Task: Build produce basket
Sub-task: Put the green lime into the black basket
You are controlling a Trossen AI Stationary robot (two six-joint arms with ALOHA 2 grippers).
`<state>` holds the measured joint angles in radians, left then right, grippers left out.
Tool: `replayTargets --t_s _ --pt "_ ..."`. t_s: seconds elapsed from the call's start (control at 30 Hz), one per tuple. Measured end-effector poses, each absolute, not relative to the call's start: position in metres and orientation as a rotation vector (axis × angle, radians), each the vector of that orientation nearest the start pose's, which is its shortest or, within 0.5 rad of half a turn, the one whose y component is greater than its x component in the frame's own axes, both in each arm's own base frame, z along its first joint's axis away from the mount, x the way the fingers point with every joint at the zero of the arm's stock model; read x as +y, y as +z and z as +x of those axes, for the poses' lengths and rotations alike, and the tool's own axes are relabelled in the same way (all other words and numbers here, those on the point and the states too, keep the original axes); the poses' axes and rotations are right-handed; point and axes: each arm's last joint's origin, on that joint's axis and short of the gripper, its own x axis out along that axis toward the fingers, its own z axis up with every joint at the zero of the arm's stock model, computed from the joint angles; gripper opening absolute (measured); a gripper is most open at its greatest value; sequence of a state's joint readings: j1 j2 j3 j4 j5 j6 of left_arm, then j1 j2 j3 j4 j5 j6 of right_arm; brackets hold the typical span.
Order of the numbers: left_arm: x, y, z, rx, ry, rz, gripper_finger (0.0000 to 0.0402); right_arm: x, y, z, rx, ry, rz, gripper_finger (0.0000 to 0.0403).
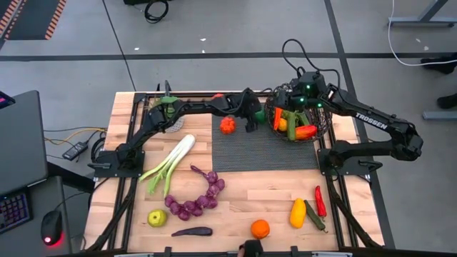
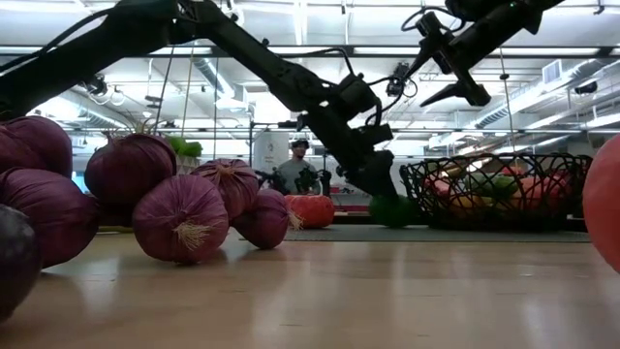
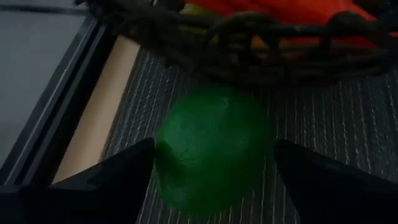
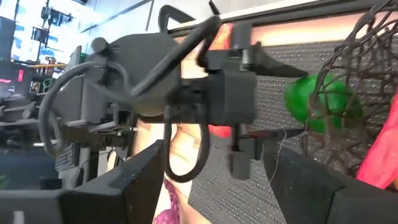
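The dark wire basket (image 1: 321,125) stands on the grey mat (image 1: 264,153) at the far right, holding red, orange, yellow and green produce. A round green fruit (image 3: 214,149) rests on the mat just left of the basket (image 2: 494,189). My left gripper (image 1: 253,121) slants down over it, open, with one finger on each side of the fruit (image 2: 392,209). My right gripper (image 2: 455,73) hangs open above the basket with nothing between its fingers. My left gripper has its two fingers (image 3: 124,171) close on either side of the green fruit, slanting down from the table's left. Whether they touch it I cannot tell. The fruit's underside sits on the mat.
A red-orange fruit (image 1: 227,126) lies on the mat left of my left gripper. On the near wood lie a leek (image 1: 168,164), a purple string of round pieces (image 1: 196,198), a green apple (image 1: 157,217), an aubergine (image 1: 191,231), an orange (image 1: 260,228), a yellow pepper (image 1: 298,213) and a red chilli (image 1: 320,200). A head of broccoli (image 1: 168,107) stands far left.
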<state>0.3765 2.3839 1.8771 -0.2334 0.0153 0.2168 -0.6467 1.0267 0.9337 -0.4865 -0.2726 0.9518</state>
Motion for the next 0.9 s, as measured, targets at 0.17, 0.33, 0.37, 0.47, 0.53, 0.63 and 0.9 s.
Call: replayTargets --t_s 0.17,0.33,0.37,0.47,0.53,0.63,0.9 --pt "0.187 0.149 0.493 0.766 0.250 0.076 0.0337 -0.118 0.314 0.177 0.331 -0.552 1.207 0.0272" --pt "0.183 0.141 0.496 0.768 0.263 0.060 0.0337 -0.114 0.315 0.180 0.329 -0.532 1.216 0.0272" --pt "0.182 0.139 0.498 0.763 0.258 0.067 0.0337 -0.114 0.316 0.180 0.325 -0.528 1.215 0.0272" --pt "0.178 0.136 0.499 0.780 0.261 0.090 0.0337 -0.113 0.318 0.182 0.314 -0.512 1.211 0.0272" --pt "0.174 0.136 0.500 0.783 0.267 0.106 0.0337 -0.112 0.318 0.182 0.312 -0.502 1.212 0.0272" --pt "0.165 0.136 0.503 0.792 0.304 0.132 0.0336 -0.109 0.319 0.183 0.313 -0.487 1.208 0.0272" --pt "0.142 0.134 0.506 0.843 0.278 0.148 0.0271 -0.103 0.325 0.180 0.301 -0.455 1.194 0.0272"
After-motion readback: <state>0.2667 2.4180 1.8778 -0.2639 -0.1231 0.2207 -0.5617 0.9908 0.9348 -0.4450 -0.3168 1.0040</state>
